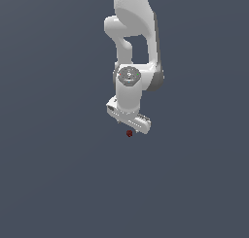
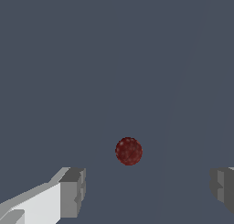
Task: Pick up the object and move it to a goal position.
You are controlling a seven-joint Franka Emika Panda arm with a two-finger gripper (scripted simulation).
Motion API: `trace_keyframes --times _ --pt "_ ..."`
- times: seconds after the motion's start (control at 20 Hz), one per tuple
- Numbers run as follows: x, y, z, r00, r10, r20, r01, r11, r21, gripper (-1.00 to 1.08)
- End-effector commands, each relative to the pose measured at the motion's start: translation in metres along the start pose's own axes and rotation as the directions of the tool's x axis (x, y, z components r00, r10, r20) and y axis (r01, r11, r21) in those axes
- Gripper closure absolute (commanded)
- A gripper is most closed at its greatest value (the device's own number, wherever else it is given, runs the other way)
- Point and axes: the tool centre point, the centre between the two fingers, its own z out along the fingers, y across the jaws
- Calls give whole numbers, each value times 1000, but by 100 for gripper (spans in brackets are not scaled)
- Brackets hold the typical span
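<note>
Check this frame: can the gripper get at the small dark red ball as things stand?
Probably yes. The gripper is open, its fingers spread much wider than the dark red ball, which sits in plain view ahead of the gap. In the exterior view nothing lies between them, and the ball sits just beyond the gripper.

exterior: distant, faces arm (image 1: 131, 47) | wrist: close, past tool (image 2: 146, 191) | shared: ball (image 1: 129, 133)

A flat, uniform slate-blue ground (image 1: 53, 183) fills the exterior view from edge to edge — no walls, furniture or windows show. The light is even and soft. In the wrist view the same dull surface carries faint, slightly paler bands (image 2: 183, 81) — curving through the right half of the frame.
</note>
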Motion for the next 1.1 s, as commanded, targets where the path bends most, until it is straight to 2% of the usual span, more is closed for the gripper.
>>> trace_keyframes --times 0.0,0.2,0.55,1.05 --pt "-2 -1 6 998 69 -4 -69 998 3 -92" --pt "-5 -2 15 984 177 -9 -177 984 8 -92" --pt "-10 -4 28 943 331 -18 -331 944 17 -92" --pt "-13 -4 37 901 434 -24 -433 901 24 -92"
